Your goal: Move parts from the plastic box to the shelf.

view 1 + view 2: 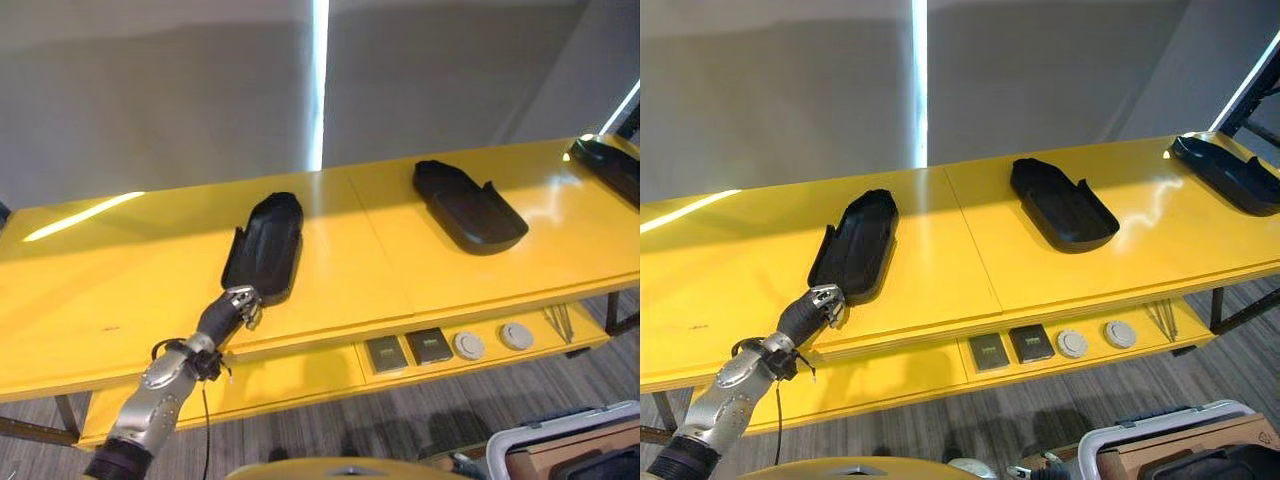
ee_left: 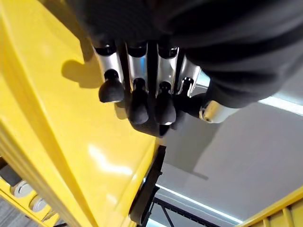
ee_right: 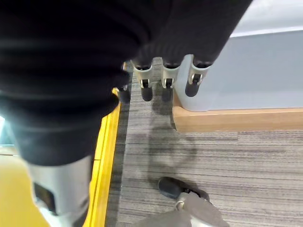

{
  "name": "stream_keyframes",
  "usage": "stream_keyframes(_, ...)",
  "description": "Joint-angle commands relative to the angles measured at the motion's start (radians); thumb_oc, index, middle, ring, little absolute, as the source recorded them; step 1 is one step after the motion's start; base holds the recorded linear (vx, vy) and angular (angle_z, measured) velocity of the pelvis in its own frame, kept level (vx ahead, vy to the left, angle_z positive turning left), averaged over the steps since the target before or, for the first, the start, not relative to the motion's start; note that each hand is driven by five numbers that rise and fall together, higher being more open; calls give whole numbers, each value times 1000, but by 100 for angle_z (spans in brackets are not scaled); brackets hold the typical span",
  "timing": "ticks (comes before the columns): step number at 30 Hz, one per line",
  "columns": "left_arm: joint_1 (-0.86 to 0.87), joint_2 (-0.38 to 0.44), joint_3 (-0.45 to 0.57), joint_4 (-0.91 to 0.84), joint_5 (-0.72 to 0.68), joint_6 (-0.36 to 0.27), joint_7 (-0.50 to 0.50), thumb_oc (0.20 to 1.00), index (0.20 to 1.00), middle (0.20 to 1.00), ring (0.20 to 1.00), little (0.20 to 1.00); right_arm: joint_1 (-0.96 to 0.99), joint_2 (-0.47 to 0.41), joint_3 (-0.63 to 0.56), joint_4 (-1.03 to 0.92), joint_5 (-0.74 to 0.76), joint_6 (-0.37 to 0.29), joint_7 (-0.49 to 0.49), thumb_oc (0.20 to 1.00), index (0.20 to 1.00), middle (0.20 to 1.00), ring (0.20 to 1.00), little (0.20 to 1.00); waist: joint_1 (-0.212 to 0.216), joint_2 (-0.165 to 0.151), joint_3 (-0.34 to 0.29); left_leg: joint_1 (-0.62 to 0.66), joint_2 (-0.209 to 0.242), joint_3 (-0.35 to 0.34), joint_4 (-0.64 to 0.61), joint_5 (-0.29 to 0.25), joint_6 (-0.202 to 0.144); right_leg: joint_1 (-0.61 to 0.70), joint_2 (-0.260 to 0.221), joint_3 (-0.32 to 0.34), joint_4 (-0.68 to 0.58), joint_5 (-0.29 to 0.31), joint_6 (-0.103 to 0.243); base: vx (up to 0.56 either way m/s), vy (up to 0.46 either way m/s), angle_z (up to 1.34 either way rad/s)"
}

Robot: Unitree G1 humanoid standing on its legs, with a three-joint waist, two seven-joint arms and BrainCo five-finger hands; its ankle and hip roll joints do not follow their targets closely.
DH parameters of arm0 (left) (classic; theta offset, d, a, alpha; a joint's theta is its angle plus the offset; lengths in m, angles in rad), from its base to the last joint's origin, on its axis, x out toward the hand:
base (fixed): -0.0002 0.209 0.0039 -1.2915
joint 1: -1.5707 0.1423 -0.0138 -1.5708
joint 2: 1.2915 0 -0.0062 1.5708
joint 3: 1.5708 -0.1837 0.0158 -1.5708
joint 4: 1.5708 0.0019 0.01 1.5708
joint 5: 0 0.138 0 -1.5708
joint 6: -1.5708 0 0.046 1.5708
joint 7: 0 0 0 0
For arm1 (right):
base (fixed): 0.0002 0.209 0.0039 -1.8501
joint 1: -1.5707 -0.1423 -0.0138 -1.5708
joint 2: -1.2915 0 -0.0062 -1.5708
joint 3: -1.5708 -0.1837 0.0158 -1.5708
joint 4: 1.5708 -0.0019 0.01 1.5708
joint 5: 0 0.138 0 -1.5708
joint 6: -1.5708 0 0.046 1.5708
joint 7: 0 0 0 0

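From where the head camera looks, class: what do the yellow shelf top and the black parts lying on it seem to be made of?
The shelf top looks like glossy painted or laminated board, perhaps metal: it mirrors the light strip sharply. The black part near the left hand and the second black part look like matt moulded plastic: thin raised rims, dull sheen.

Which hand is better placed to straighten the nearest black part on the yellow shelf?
Left. The left hand sits at the near end of the black part on the yellow shelf. The right hand hangs over the floor beside a plastic box.
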Motion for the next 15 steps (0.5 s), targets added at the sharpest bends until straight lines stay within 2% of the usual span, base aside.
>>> stream_keyframes(1, -99, -19, 0, 33, 23, -78, 25, 200, 200, 200, 200, 200, -39, 4, 20, 41, -16, -9, 2, 1000, 1000, 1000, 1000, 1000, -7, -22, 6, 27, 128, 0, -3, -22, -73, -26, -55, 11, 3, 5, 75, 0, 0, 0)
stream_keyframes(15, -168, -66, -31, 144, 40, -103, 52, 200, 200, 200, 200, 200, -44, 4, 42, 32, -31, -5, 12, 1000, 1000, 1000, 1000, 1000, -28, -27, 8, 37, 127, 12, -3, -29, -68, -25, -52, 28, 3, 3, 76, 10, -2, -2)
